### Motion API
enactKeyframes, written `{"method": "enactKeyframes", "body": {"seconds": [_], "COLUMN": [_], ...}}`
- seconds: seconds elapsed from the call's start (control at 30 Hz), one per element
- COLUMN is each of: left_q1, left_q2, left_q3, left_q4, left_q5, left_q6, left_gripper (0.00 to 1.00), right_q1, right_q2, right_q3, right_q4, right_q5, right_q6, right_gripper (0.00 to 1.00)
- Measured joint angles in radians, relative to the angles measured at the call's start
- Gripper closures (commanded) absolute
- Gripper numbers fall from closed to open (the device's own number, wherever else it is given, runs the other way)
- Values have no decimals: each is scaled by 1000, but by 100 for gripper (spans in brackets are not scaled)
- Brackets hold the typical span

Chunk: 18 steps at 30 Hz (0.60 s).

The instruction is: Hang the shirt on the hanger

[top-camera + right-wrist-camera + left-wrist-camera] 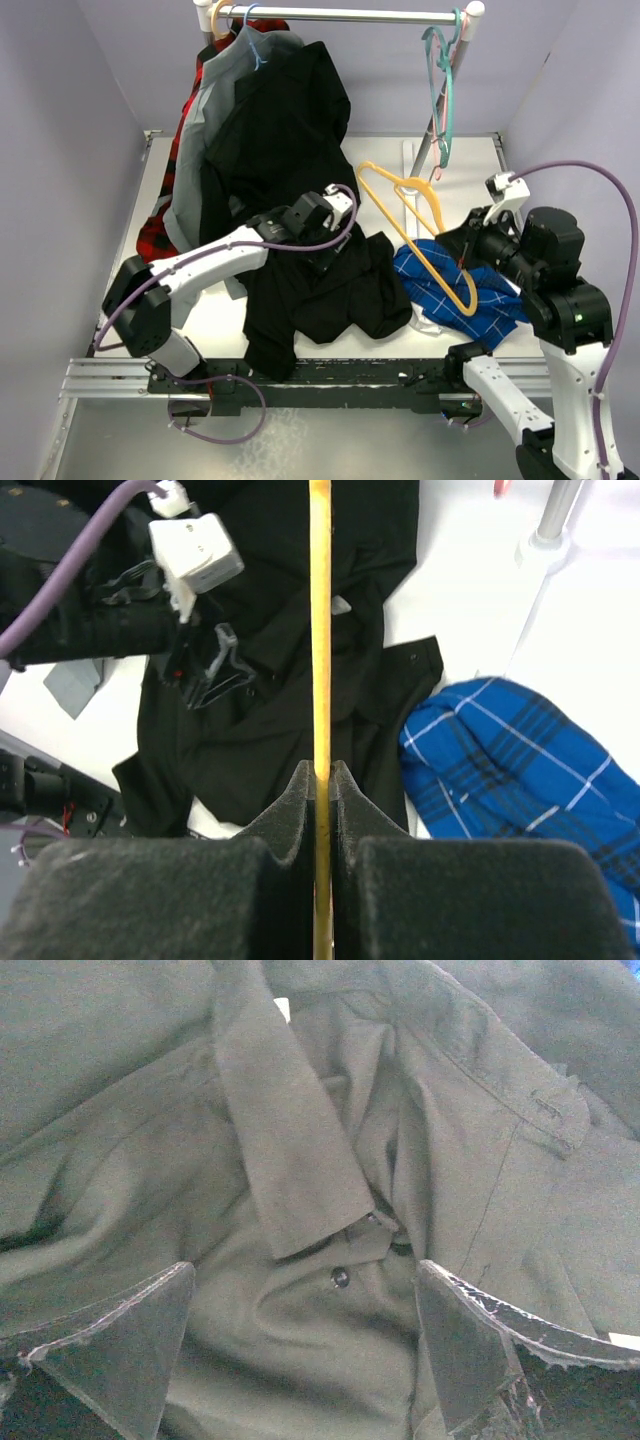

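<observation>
Top view: the black shirt lies crumpled on the white counter, centre of frame, lower edge near the front rail of the rig. The left claw sits over the shirt's upper part, arm reaching in from lower left. In the left wrist view the left claw is spread wide, one finger at lower left and the other at lower right, with the shirt's collar and a dark button between them. We cannot tell whether the fingers touch the cloth.

The yellow-orange hanger is right of centre in the top view, tilted, with its lower end over the blue-checked shirt. The right claw holds it on its right side. In the right wrist view the right claw is pressed together on the hanger's thin bar, which runs straight up the middle of the frame. Beyond it we see the black shirt at centre and the blue-checked shirt at right. The hanger is beside the black shirt, not inside it.

Top of frame in the top view: a rail carrying a grey shirt, another black garment and a teal hanger.
</observation>
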Motion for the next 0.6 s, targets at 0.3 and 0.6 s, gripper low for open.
{"method": "enactKeyframes", "body": {"seconds": [0.3,0.6], "left_q1": [-79,-79], "left_q2": [179,307], "left_q3": [61,69], "left_q4": [81,177], "left_q5": [-88,-155], "left_q6": [20,90], "left_gripper": [11,81], "right_q1": [0,0], "right_q2": [-66,-102], "right_q3": [-66,-106], "right_q4": [-66,-69], "right_q5": [2,8], "right_q6": [9,11], "right_gripper": [100,100]}}
